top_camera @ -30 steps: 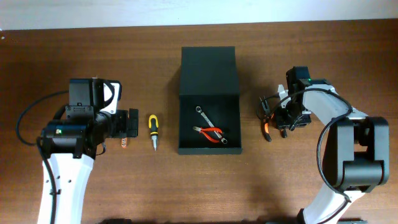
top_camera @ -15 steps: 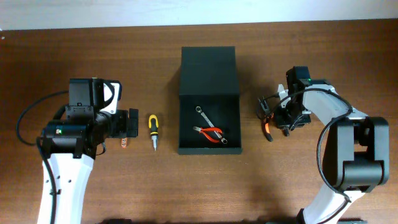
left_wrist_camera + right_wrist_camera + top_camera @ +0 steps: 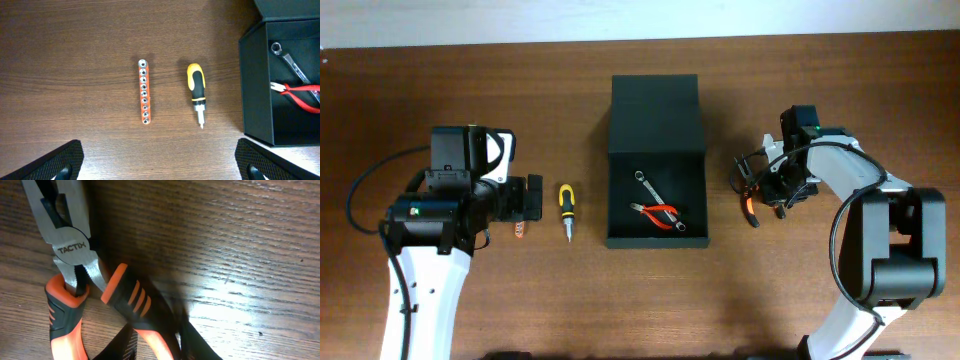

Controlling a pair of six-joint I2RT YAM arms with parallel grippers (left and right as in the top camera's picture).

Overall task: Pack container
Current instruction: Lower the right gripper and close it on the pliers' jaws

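Dark container [image 3: 655, 105] lies between left tool [image 3: 532, 197] and right tool [image 3: 772, 190].

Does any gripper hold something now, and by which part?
The left gripper is open, holding nothing. The right gripper straddles one orange handle of the pliers; whether it grips cannot be told.

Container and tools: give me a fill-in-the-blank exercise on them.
The lid of the container is ___.
It holds ___ tools: a wrench and red-handled pliers.
The screwdriver has a black and ___ handle.
The loose pliers on the table are stamped ___.
Missing: open; two; yellow; TACTIX.
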